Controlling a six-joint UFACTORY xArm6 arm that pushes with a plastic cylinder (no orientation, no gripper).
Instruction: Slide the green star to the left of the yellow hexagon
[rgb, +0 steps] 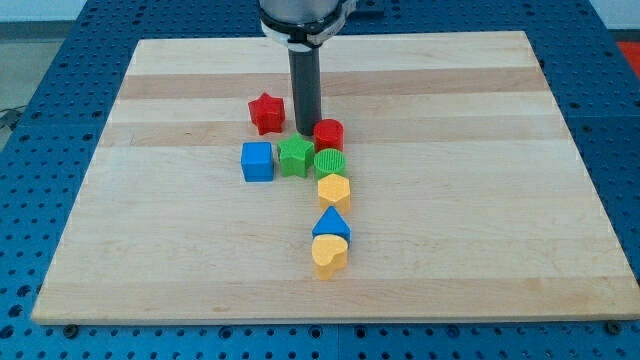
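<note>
Camera view: my tip (305, 132) rests on the wooden board (480, 200), a bare rod holding nothing.

Just below my tip sits the green star (294, 157); the red cylinder (328, 134) touches my tip's right side and the red star (266, 113) lies near on its left. Further below and right is the yellow hexagon (333, 189), under the green cylinder (329, 163). A blue cube (257, 161) is beside the green star's left.

My arm's end: a dark rod under a round mount

My rod (305, 90) is a straight dark grey cylinder with a smooth, matte surface, and my tip (305, 132) is its flat lower end. Above it sits a wider round collar (303, 17), silver-grey with a black band, cut by the view's top.
</note>
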